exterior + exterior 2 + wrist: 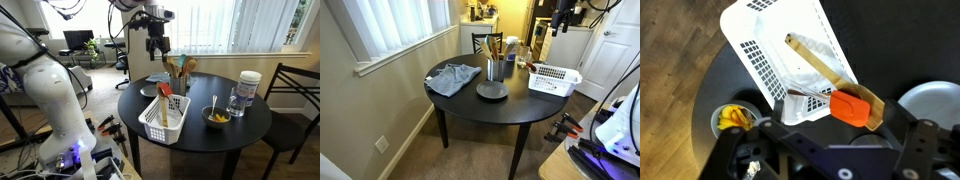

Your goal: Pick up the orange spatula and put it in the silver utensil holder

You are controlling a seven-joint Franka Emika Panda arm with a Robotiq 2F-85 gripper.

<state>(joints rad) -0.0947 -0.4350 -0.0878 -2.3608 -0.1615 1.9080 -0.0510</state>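
Observation:
The orange spatula (pixel 850 107) leans in the white slatted basket (pixel 770 45), its orange-red head over the basket's rim beside a pale wooden utensil (pixel 820 68). In an exterior view its head (pixel 163 90) sticks up from the basket (pixel 163 120). The silver utensil holder (pixel 181 88) stands just behind the basket with brown wooden spoons (pixel 178 68) in it; it also shows in an exterior view (pixel 495 70). My gripper (pixel 155 45) hangs open and empty well above the table, over the basket and apart from the spatula. In the wrist view its fingers (pixel 830 155) frame the bottom edge.
On the round black table (pixel 200 140) are a grey bowl with a spoon (pixel 216 118), a glass (pixel 235 102) and a white tub with a white lid (pixel 249 85). A blue cloth (pixel 453 78) and a grey plate (pixel 491 92) lie near the holder. A chair (pixel 295 90) stands beside the table.

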